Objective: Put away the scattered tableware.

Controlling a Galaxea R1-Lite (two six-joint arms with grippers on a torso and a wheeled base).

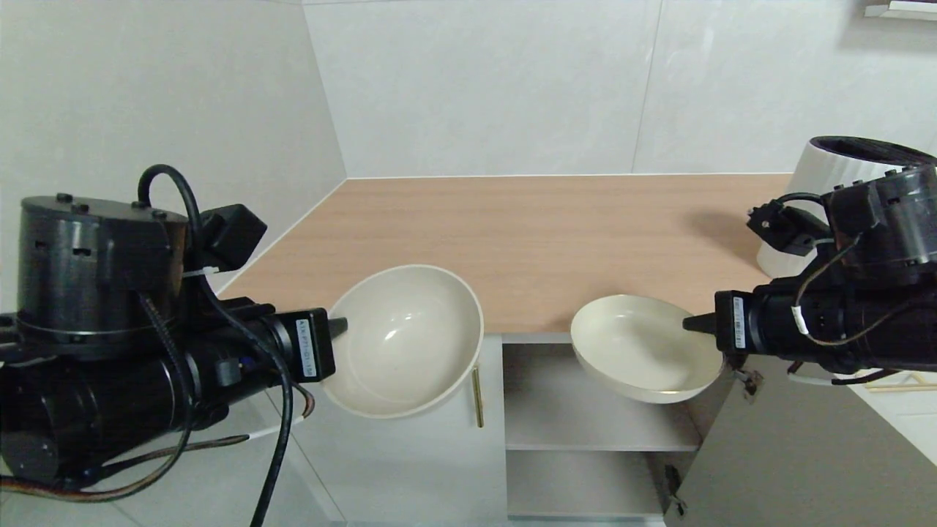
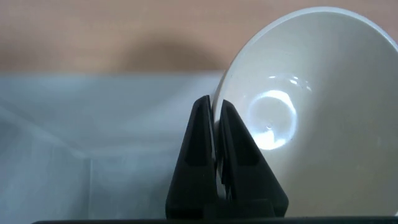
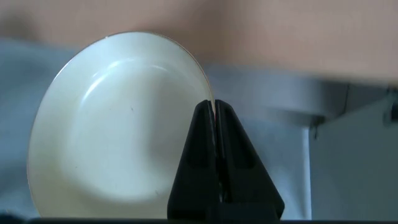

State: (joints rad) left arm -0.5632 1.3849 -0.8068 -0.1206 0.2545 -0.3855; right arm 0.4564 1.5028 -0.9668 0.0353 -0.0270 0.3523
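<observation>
Two cream bowls hang in the air in front of the wooden counter [image 1: 527, 234]. The deeper bowl [image 1: 406, 340] [image 2: 311, 106] is tipped on its side, and my left gripper [image 1: 338, 326] [image 2: 214, 109] is shut on its rim. The shallower bowl [image 1: 644, 348] [image 3: 118, 124] floats over the open cabinet, with my right gripper [image 1: 692, 322] [image 3: 214, 109] shut on its rim from the right.
Below the counter a cabinet [image 1: 585, 410] stands open, showing two bare shelves; its door [image 1: 798, 454] swings out to the right. A closed door with a gold handle [image 1: 477, 397] is on its left. A white ribbed container [image 1: 842, 183] stands on the counter's right end.
</observation>
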